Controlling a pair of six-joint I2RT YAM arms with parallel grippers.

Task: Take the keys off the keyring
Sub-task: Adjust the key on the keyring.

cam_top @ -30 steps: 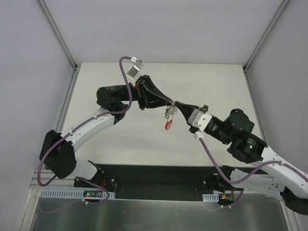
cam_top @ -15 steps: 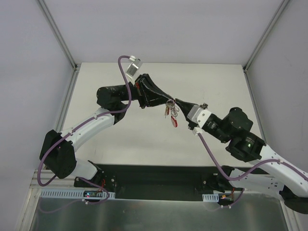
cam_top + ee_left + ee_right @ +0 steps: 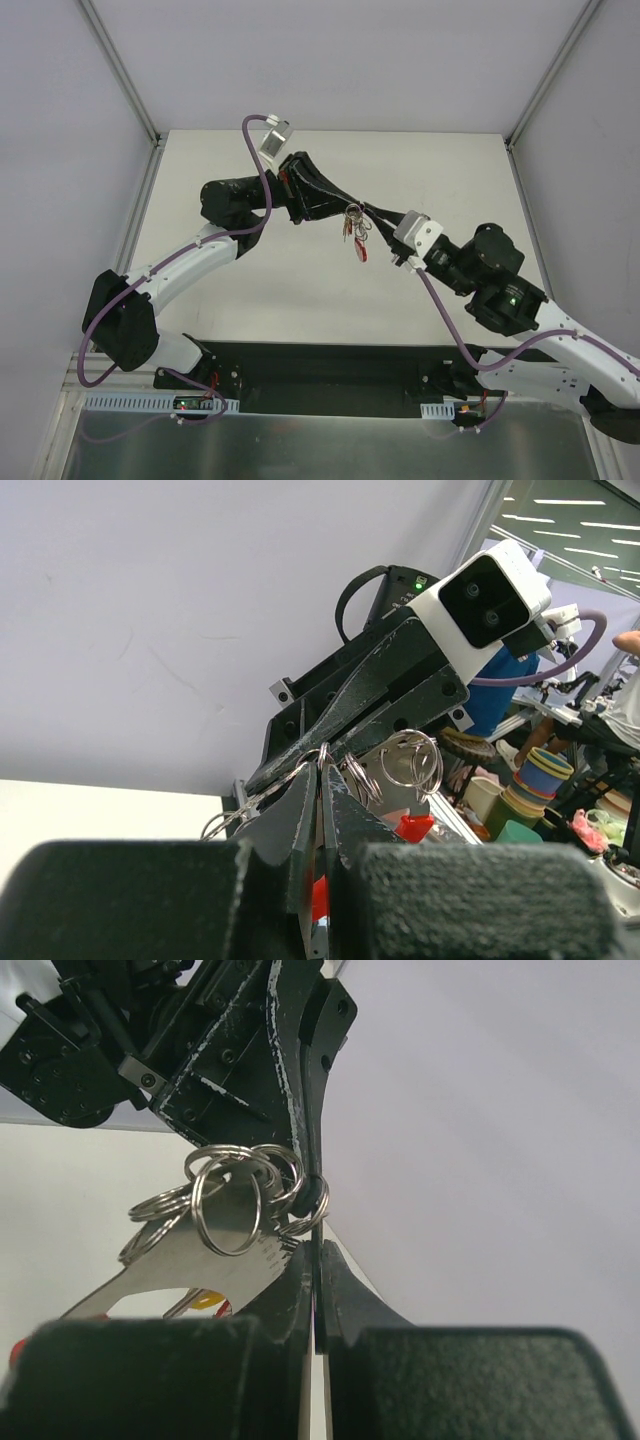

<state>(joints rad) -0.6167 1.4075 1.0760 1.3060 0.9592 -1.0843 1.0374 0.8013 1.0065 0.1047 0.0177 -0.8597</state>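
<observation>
Both grippers meet tip to tip above the table's middle, with the keyring (image 3: 354, 214) held between them in the air. My left gripper (image 3: 343, 205) is shut on it; in the left wrist view (image 3: 322, 778) a ring (image 3: 323, 753) and the red plastic piece (image 3: 318, 900) sit between its fingers. My right gripper (image 3: 375, 212) is shut in its own view (image 3: 314, 1263) on a thin metal piece seen edge-on, apparently a key. Several split rings (image 3: 231, 1203) and a flat silvery key (image 3: 190, 1263) hang beside it. The red piece (image 3: 362, 250) dangles below.
The white tabletop (image 3: 250, 280) lies below the arms, with metal frame posts (image 3: 150, 135) at its corners. The right arm's white camera (image 3: 485, 588) faces the left wrist. Cups and clutter (image 3: 530, 790) stand off the table beyond.
My right gripper has barely moved, but its wrist has turned. The red piece has swung to the right. My left gripper has barely shifted.
</observation>
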